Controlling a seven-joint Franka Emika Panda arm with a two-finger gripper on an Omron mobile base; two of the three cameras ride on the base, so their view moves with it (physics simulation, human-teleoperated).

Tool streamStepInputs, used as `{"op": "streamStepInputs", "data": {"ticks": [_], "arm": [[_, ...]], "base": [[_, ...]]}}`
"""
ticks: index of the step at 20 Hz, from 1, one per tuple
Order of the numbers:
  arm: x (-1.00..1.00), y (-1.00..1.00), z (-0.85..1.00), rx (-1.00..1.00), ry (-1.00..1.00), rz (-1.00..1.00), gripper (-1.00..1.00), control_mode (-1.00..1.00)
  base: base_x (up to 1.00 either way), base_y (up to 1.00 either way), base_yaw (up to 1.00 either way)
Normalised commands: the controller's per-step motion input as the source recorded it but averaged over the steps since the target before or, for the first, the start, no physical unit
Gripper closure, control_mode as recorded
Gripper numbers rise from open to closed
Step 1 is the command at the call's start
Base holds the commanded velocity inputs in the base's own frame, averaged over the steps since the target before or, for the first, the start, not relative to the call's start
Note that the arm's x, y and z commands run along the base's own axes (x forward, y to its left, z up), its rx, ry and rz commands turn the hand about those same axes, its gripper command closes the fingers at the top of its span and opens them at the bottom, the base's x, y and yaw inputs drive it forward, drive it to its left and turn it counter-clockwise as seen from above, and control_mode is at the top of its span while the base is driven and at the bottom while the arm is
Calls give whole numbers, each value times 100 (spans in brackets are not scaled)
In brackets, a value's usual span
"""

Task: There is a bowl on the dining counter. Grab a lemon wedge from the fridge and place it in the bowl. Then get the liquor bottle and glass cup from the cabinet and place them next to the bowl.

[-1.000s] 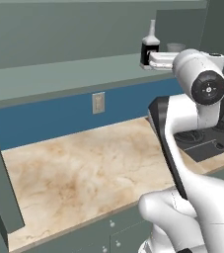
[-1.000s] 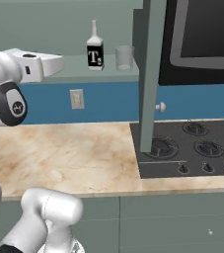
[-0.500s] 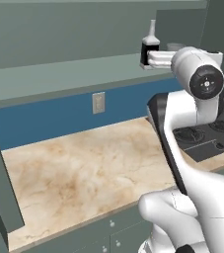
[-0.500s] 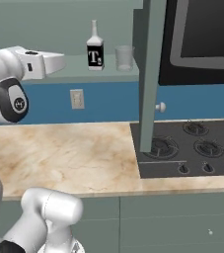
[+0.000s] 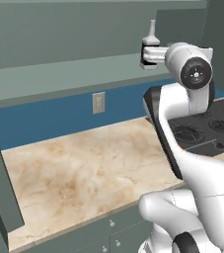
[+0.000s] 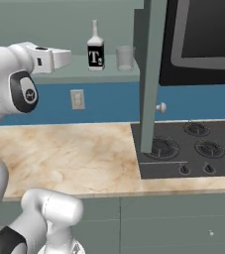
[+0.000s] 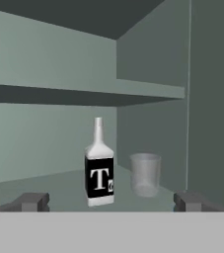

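A: Where's the liquor bottle (image 7: 99,173)?
B: Upright on the bottom shelf (image 7: 59,185) of the open cabinet (image 7: 148,64), above the blue wall with its pale socket (image 6: 77,99). The glass cup (image 7: 145,174) stands just beside it, apart, on the side nearer the cabinet door (image 6: 150,74).
A: And the pincer (image 7: 111,201)?
B: Spread wide and empty, its fingertips (image 7: 30,201) either side of bottle and cup, raised to shelf height in front of them. Below lie the beige counter (image 6: 69,154) and the black hob (image 6: 193,151).
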Motion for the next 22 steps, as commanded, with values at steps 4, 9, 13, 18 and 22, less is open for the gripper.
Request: {"op": "streamStepInputs", "data": {"ticks": [4,9,13,18,22], "arm": [[49,0,-1,3,0,2,-100,-100],[47,0,0,2,0,5,-100,-100],[46,0,0,2,-2,8,-100,-100],[37,-3,0,1,-2,10,-100,-100],[31,-12,0,0,0,8,-100,-100]], "base": [[0,0,0],[0,0,0],[0,0,0],[0,0,0],[0,0,0]]}}
